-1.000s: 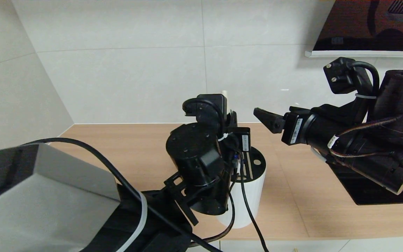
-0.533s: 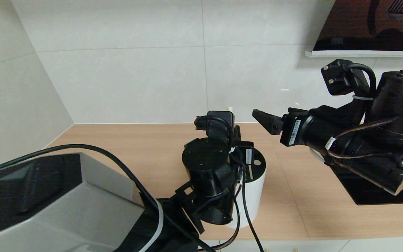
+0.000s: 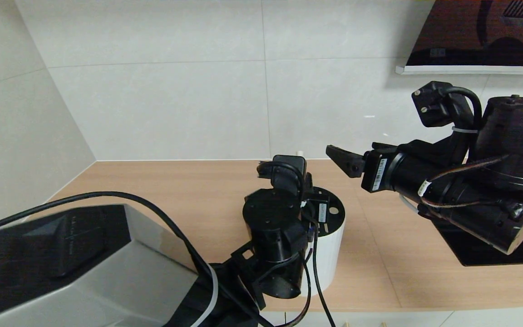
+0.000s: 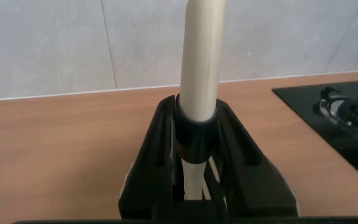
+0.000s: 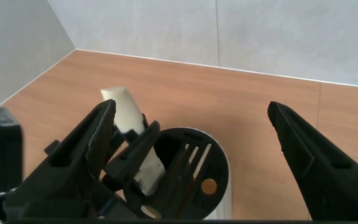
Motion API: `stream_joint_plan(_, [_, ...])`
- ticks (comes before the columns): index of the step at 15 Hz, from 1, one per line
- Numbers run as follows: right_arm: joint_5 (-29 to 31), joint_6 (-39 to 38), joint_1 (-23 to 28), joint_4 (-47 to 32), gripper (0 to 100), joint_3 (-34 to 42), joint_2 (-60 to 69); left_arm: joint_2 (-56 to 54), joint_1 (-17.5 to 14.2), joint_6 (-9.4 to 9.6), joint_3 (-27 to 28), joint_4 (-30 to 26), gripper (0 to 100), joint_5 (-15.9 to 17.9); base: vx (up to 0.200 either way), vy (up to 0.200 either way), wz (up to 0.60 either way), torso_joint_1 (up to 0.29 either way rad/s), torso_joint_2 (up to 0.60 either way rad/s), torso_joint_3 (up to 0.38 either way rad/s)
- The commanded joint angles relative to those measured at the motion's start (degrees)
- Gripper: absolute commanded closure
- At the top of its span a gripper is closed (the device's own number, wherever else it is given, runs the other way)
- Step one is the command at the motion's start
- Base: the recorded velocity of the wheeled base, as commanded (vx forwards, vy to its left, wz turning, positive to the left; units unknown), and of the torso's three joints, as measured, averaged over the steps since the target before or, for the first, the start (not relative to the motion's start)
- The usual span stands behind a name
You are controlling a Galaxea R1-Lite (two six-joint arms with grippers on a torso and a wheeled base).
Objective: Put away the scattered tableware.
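Wood-grain countertop (image 3: pixel 161 195) meets grey tiled wall (image 3: pixel 152 91), black hob (image 4: pixel 347 118) at right; left gripper (image 4: pixel 196 111) clamped on cream utensil handle (image 4: pixel 202 56) over white slotted holder (image 3: pixel 332 245); right gripper (image 5: pixel 190 109) spread wide, hovering nearby

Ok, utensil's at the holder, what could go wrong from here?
The cream handle leans in the left gripper, so its lower end may catch on the slotted lid. Pushing down could tip or shift the white holder, which stands near the counter's front edge. The open right gripper hangs close by; lifting out may clip it.
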State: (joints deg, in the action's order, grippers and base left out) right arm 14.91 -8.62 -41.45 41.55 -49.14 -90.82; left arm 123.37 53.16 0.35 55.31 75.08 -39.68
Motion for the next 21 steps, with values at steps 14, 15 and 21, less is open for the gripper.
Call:
stream_joint_plan(14, [-0.06, 0.01, -0.04, 0.03, 0, 0.01, -0.06, 0.12, 0.01, 0.00, -1.17, 0.68, 0, 0.74, 0.000, 0.000, 0.00, 0.000, 0.00, 0.000])
stream_joint_plan(15, [0.03, 0.01, 0.05, 0.03, 0, 0.01, 0.12, -1.38, -0.08, 0.00, -1.96, 1.65, 0, 0.66, 0.000, 0.000, 0.00, 0.000, 0.00, 0.000])
stream_joint_plan(21, [0.38, 0.01, 1.46, 0.03, 0, 0.45, 4.16, -26.43, -5.26, 0.44, -14.00, -0.37, 0, 9.62, 0.000, 0.000, 0.00, 0.000, 0.00, 0.000])
